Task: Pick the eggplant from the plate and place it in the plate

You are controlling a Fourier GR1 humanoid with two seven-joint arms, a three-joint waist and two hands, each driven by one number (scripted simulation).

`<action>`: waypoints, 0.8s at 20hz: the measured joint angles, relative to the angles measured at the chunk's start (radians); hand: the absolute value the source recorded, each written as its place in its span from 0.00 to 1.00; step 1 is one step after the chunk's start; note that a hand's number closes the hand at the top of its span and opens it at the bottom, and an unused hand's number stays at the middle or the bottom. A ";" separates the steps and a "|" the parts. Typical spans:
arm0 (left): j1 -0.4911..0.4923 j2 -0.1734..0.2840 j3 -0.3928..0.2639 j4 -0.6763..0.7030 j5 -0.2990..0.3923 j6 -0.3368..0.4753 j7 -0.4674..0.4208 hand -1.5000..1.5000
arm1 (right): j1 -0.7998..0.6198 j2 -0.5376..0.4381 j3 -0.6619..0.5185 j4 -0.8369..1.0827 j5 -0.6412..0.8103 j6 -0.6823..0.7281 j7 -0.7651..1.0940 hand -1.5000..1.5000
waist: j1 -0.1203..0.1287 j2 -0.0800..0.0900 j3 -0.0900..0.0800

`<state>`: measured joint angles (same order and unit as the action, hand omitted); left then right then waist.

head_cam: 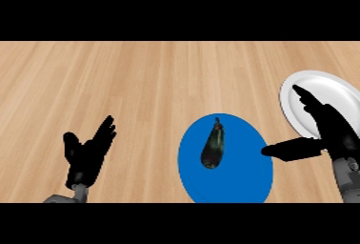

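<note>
A light wooden desk is filling the view from above. At the lower left, the left hand is resting released, fingers straight and pointing up. In the lower middle, a blue plate is sitting on the desk, and the dark eggplant is lying lengthwise on it, nothing touching it. Just right of the blue plate, the right hand is hovering released, its thumb pointing toward the blue plate and its fingers lying over a white plate at the far right.
</note>
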<state>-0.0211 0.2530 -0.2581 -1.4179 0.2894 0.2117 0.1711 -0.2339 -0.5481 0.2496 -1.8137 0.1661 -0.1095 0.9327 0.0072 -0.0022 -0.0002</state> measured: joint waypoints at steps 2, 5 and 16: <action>0.000 0.002 0.007 0.008 -0.001 -0.014 -0.010 0.50 | -0.050 0.015 0.025 0.007 0.005 0.035 0.066 0.00 | 0.001 0.000 0.001; 0.009 -0.004 0.010 -0.002 -0.007 -0.022 -0.015 0.50 | -0.110 0.082 0.076 0.058 0.044 0.048 0.105 0.00 | 0.004 0.000 0.001; 0.007 -0.019 0.040 0.008 -0.021 -0.051 -0.001 0.50 | -0.177 0.253 0.138 0.229 0.128 0.087 0.137 0.00 | -0.001 0.000 0.003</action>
<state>-0.0144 0.2343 -0.2176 -1.4104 0.2685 0.1609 0.1702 -0.4109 -0.2953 0.3872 -1.5847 0.2944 -0.0223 1.0694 0.0063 -0.0025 0.0027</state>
